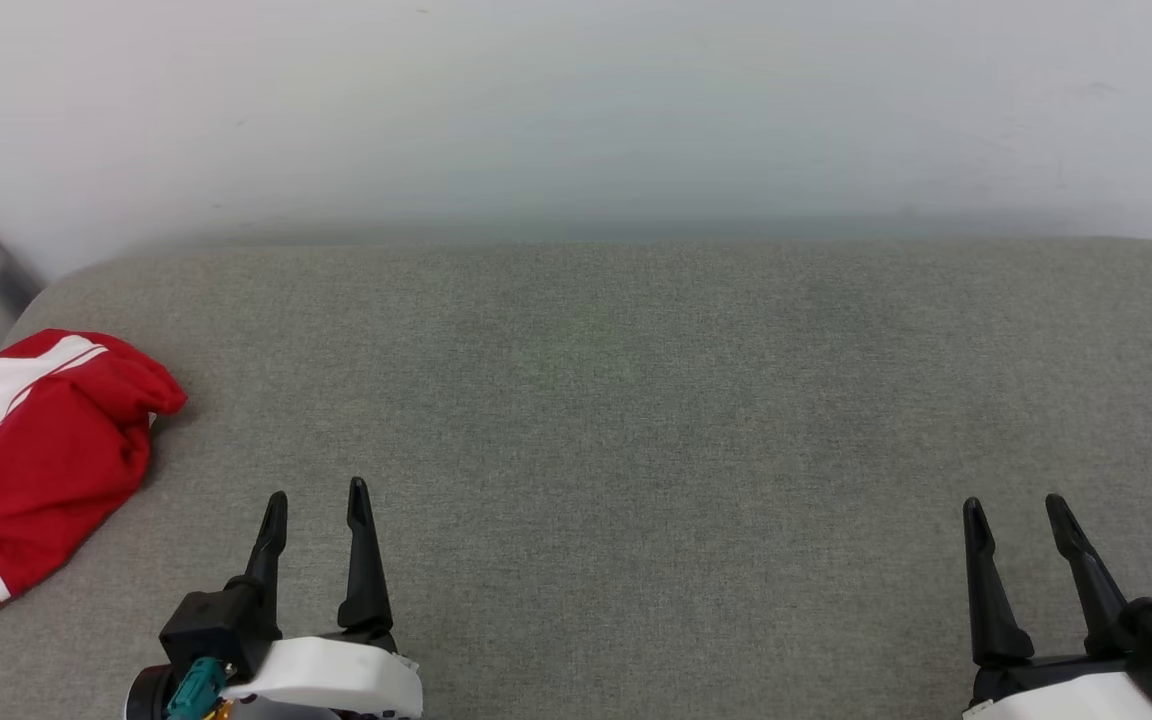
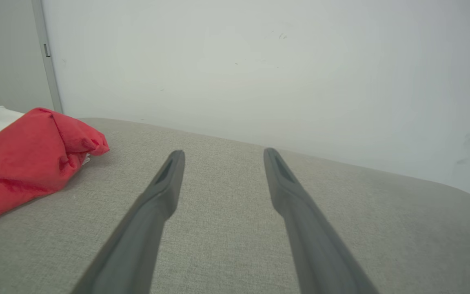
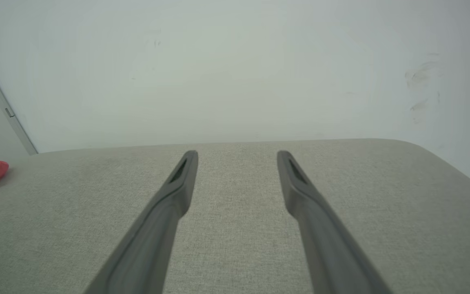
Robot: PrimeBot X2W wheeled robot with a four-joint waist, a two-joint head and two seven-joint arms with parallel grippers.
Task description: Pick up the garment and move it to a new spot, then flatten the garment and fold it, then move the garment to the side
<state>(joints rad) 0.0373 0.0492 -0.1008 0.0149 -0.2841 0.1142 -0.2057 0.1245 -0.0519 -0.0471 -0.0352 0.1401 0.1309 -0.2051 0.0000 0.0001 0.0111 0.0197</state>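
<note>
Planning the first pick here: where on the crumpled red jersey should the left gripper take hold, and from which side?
Probably the bunched red fold at the right edge of the jersey, which stands up off the grey cushion. Bring the left gripper, jaws open, in from the right: that side faces it, and nothing lies between.

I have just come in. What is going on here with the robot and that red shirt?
Nothing is being handled at this moment. The garment, red with white parts, lies bunched up at the far left of the grey fabric surface. The left gripper and the right gripper are both open and empty over the near side. The left one is closer to the garment but apart from it.
</note>
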